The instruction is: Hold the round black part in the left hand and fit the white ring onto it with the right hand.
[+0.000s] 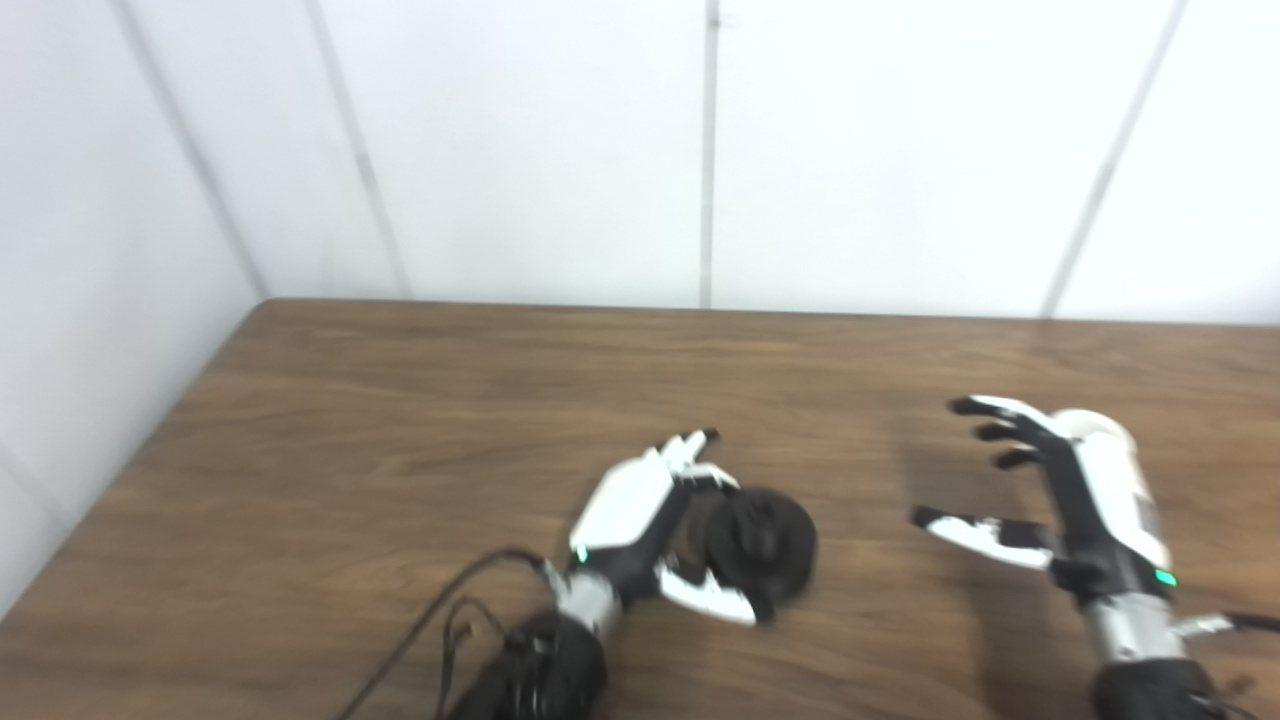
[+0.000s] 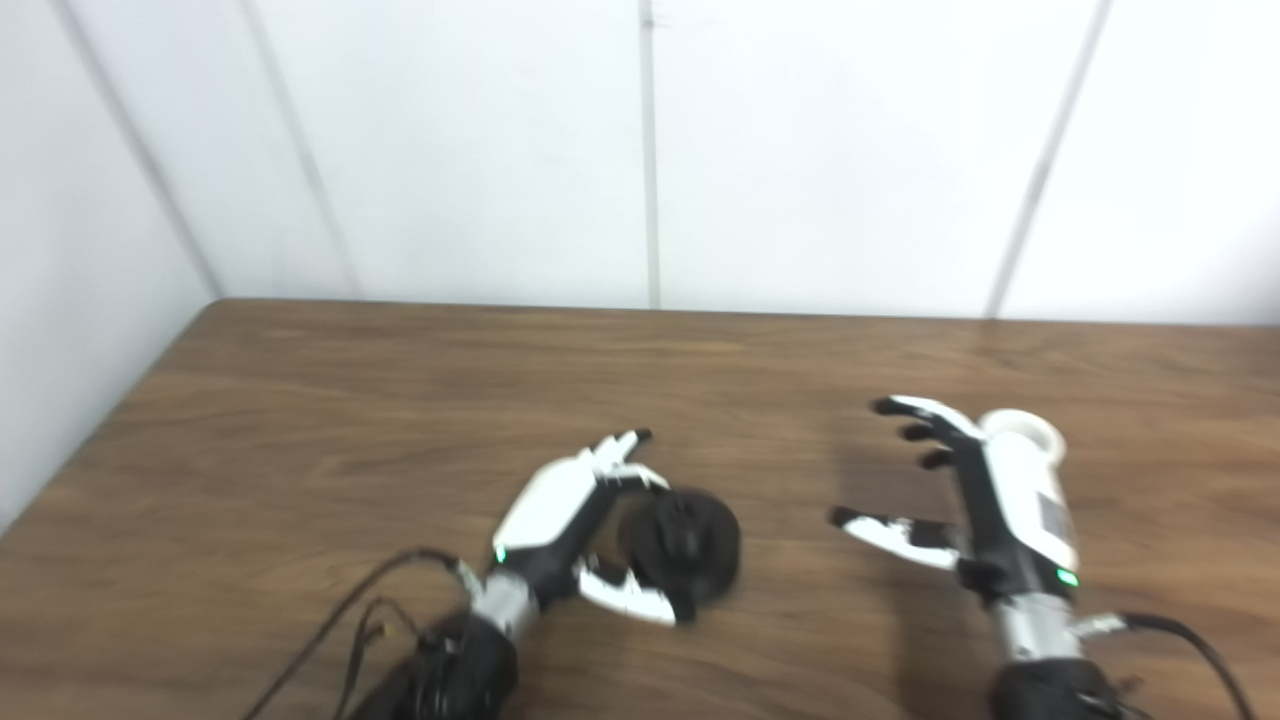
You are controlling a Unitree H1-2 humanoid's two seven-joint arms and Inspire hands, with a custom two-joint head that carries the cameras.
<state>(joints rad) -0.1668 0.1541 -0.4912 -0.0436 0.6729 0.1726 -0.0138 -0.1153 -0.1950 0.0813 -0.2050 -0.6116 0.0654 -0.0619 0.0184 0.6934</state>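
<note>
The round black part (image 1: 768, 545) is tilted so its face points toward me, low over the wooden table (image 1: 400, 430). My left hand (image 1: 650, 520) is shut on it: the fingers curl over its upper rim and the thumb presses its lower rim. The white ring (image 2: 1028, 430) lies on the table at the right, mostly hidden behind my right hand (image 2: 965, 500). That hand hovers open beside and above the ring, fingers spread and thumb pointing left, holding nothing. The picture is blurred.
Black cables (image 1: 430, 630) trail from the left forearm along the table's near edge. White wall panels (image 1: 700, 150) rise behind the table's far edge. The table's left edge runs diagonally at the left.
</note>
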